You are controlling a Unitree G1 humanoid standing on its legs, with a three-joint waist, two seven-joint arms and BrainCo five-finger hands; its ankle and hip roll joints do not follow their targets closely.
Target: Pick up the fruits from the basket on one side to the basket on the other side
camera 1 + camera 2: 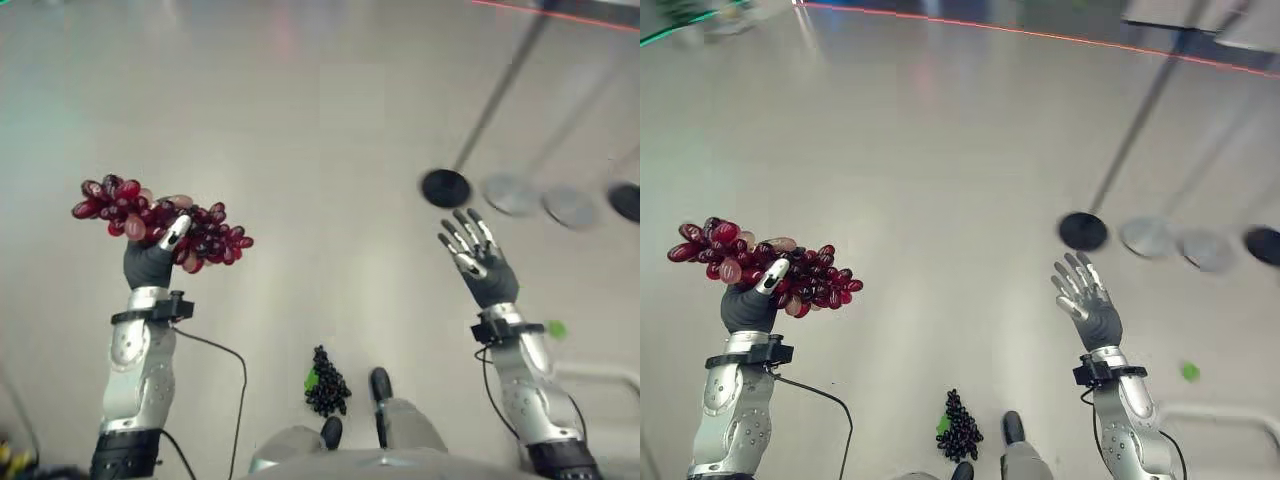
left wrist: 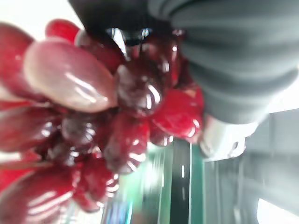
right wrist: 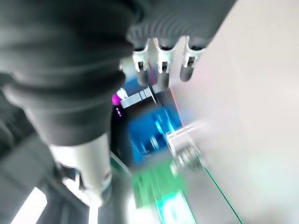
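- Left eye view: we see the left hand (image 1: 150, 262) raised on the left, its fingers curled round a bunch of glossy red grapes (image 1: 160, 222). The bunch spreads sideways above the palm, past it on both sides, and hangs clear of the pale, shiny floor (image 1: 320, 130).
- Same view: a bunch of small black grapes (image 1: 326, 384) with a green tag lies on the floor, low and between the arms.
- Right eye view: the right hand (image 1: 1087, 302) is lifted on the right — fingers straight and spread, holding nothing, well apart from both bunches.
- Left wrist view: red grapes press close against the dark ribbed cover.
- Right wrist view: the fingers (image 3: 161, 63) reach out straight over the floor.
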